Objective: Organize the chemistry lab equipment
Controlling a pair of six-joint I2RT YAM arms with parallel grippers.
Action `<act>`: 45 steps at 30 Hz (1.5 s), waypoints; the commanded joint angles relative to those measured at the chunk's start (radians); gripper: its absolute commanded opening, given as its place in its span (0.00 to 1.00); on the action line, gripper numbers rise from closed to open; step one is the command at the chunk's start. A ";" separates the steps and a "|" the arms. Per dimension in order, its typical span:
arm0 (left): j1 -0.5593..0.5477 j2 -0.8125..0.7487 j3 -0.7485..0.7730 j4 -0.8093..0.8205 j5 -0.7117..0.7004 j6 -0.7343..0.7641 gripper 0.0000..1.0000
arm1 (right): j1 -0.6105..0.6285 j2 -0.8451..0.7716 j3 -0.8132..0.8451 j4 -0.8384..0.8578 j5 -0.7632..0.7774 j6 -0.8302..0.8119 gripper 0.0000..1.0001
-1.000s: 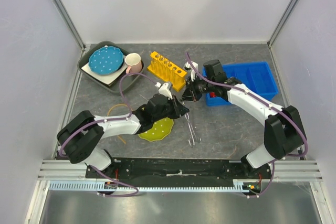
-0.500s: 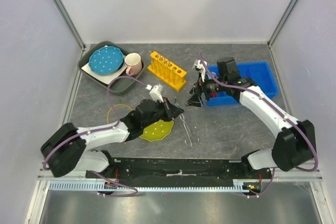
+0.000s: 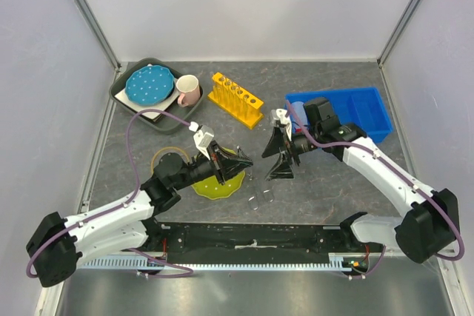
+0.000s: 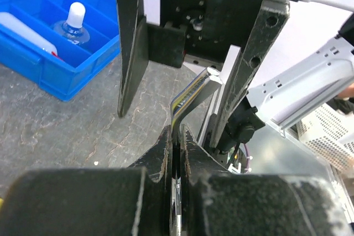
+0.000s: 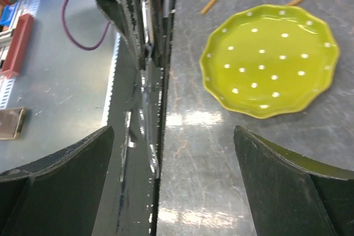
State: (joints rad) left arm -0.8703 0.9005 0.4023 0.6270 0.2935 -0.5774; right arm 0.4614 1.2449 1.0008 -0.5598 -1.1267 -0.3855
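Left gripper (image 3: 243,162) has the tongs (image 3: 261,192), jaws pressed tight on the metal strip near its bent end, and the left wrist view shows the steel pinched right between them. The tongs hang off the gripper down toward the worktop (image 3: 326,183), just beside the green plate (image 3: 220,183); whether the tips touch the surface I cannot tell. Right gripper (image 3: 275,156) sits directly opposite, jaws spread wide, one finger on either side of the tongs' line and neither one touching it. Over on the right, the blue bin (image 3: 374,120) holds the flask (image 4: 74,20) in one compartment and the squeeze bottle (image 4: 22,29) in the next. The yellow rack (image 3: 235,99) stands at the back of the worktop, well apart from both grippers.
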 commanded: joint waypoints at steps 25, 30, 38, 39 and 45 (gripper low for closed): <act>0.002 0.023 0.053 0.148 -0.028 0.106 0.02 | 0.155 0.105 -0.133 0.457 -0.157 0.408 0.28; 0.004 -0.014 0.041 0.108 -0.097 0.103 0.19 | 0.134 0.102 -0.113 0.443 -0.160 0.416 0.00; 0.007 -0.300 0.176 -0.495 -0.427 0.238 0.99 | -0.105 0.024 -0.033 0.252 -0.027 0.275 0.00; 0.005 -0.323 0.199 -0.563 -0.445 0.261 0.99 | -0.160 0.022 -0.002 0.194 0.058 0.185 0.00; 0.005 -0.419 0.308 -0.994 -0.577 0.431 1.00 | -0.454 0.097 0.293 -0.155 0.280 0.010 0.00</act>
State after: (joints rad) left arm -0.8654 0.5182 0.6476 0.0025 -0.1265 -0.3233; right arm 0.1799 1.3239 1.1080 -0.4988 -0.9977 -0.2058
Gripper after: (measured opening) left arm 0.995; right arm 0.022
